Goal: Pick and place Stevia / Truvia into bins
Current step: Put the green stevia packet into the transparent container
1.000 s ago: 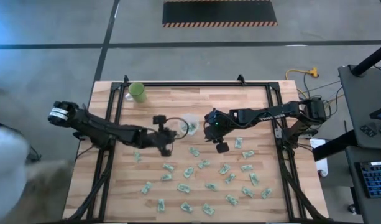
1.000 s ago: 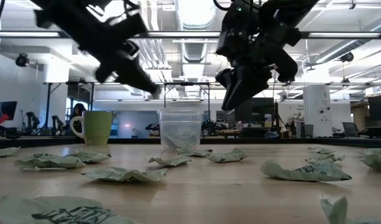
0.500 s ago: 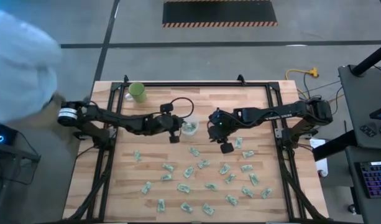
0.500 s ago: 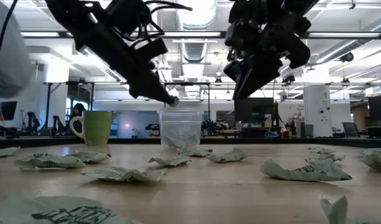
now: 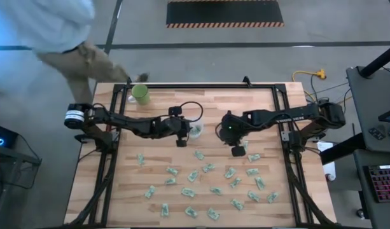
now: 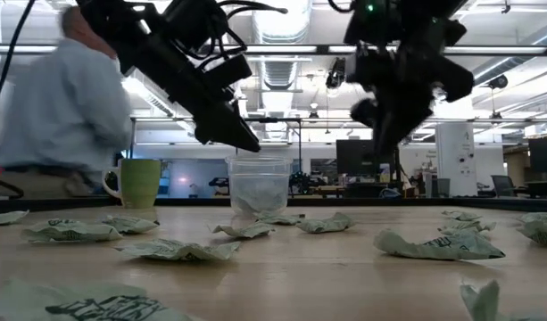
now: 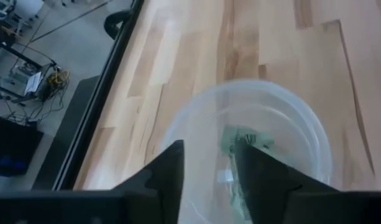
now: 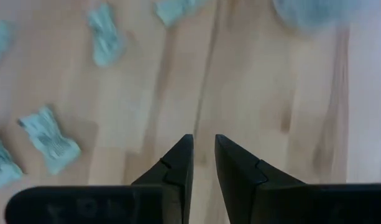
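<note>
A: We log the left gripper [image 5: 189, 129] hanging directly over the clear cup [image 5: 195, 130], near mid-table. In its wrist view the two fingers [image 7: 171, 168] stand apart with a gap between them and nothing in that gap; the cup mouth sits right beneath.

B: Agreed. We see at least one green packet [image 7: 245, 140] lying inside the cup. From the low view the left gripper [image 6: 242, 138] tips down toward the cup rim [image 6: 259, 162] from the side, not touching it as far as we can tell.

A: Right gripper [image 5: 236, 149] is beside the cup, well clear of it, above bare wood. Its fingers [image 8: 178, 165] are drawn near together with a narrow slit between them, and we see nothing held there.

B: In the low view that gripper [image 6: 386, 143] hangs high off the table.

A: Loose packets [image 5: 193, 175] are scattered over the near half of the table [image 5: 258, 102], many of them, crumpled, all apart from the cup. A few lie in the right wrist view, one at [image 8: 50, 142].

B: Green mug [image 5: 141, 94] stands at the far left corner. A person [image 6: 63, 116] in a pale shirt is beyond the table on that side.
</note>
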`<action>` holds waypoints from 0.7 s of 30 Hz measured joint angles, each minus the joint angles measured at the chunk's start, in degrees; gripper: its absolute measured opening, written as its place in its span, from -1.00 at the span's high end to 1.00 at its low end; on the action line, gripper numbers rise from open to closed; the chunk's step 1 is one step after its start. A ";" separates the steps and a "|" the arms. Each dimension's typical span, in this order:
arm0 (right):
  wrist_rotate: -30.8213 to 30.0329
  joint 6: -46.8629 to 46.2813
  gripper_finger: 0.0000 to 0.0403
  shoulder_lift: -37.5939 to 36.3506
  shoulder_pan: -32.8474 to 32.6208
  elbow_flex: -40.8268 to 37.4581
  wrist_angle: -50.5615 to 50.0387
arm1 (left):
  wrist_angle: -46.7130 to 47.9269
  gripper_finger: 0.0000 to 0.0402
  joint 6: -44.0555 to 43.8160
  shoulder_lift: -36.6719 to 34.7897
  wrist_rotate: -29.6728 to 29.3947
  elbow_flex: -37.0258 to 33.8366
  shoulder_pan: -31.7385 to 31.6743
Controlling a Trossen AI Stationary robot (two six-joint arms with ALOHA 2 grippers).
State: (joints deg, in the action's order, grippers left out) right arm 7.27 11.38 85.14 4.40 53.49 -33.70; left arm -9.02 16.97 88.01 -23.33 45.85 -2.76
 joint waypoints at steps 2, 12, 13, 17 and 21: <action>-1.55 -2.59 0.71 -0.41 0.00 -1.38 -1.29 | 0.53 0.23 0.00 -0.80 -0.05 0.07 0.00; -1.75 -15.11 0.72 -9.80 -1.50 -13.08 -3.05 | 2.56 0.14 -0.09 -6.37 -0.05 -0.66 2.22; -1.77 -16.32 0.72 -11.31 -1.68 -14.39 -1.76 | 2.83 0.14 -0.09 -6.78 -0.10 -0.87 2.44; -1.25 -18.98 0.72 -16.19 -2.48 -20.75 5.16 | 2.68 0.14 -0.09 -7.66 -0.07 -1.06 2.57; -1.10 -18.91 0.72 -18.69 -3.02 -25.87 9.62 | 2.71 0.14 -0.07 -7.72 -0.09 -1.08 2.51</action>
State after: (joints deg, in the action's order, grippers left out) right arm 6.17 -7.53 66.45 1.39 27.62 -24.08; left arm -6.31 16.91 80.30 -23.42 44.77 -0.25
